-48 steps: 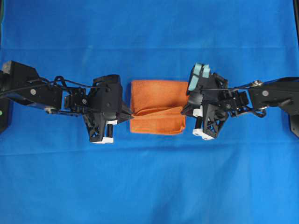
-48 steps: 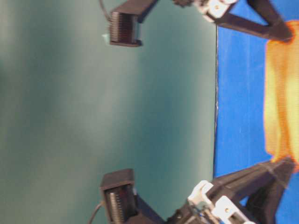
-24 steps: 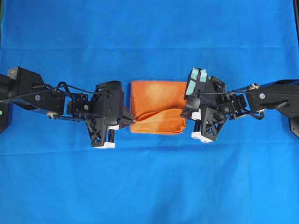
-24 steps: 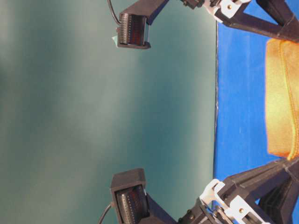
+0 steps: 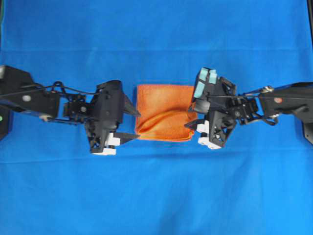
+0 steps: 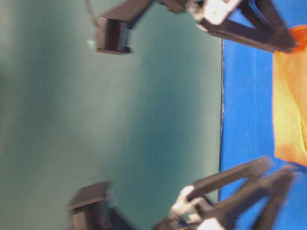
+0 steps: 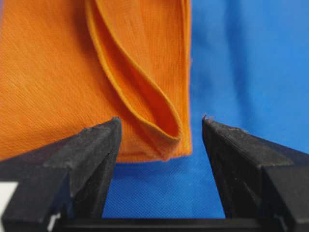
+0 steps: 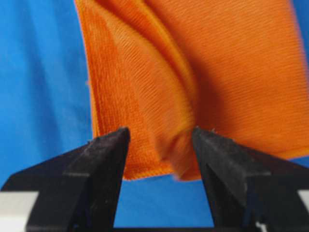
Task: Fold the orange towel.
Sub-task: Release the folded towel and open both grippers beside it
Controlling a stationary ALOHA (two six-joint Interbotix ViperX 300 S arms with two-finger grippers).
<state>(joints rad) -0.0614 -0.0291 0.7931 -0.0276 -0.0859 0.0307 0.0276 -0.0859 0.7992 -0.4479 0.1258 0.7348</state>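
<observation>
Covered edge to edge by a large blue cloth (image 5: 156, 196) — the counter beneath not visible from overhead. Behind it, in the table-level view, a plain green wall (image 6: 110, 115).

Reaching in from the left side, a black arm ending in the left gripper (image 5: 133, 125), fingers (image 7: 91, 154) spread apart and holding nothing, the towel's near corner lying just ahead of the gap between them. Reaching in from the right, the other black arm with the right gripper (image 5: 191, 122), fingers (image 8: 99, 159) likewise apart, the towel's edge bulging between them but not pinched.

Lying flat on the blue cloth, midway between the two grippers: the orange towel (image 5: 164, 110), folded into a rough rectangle, upper layer loose and puckered into a curved ridge — hem looping open near the left fingers, fabric rumpled near the right ones.
</observation>
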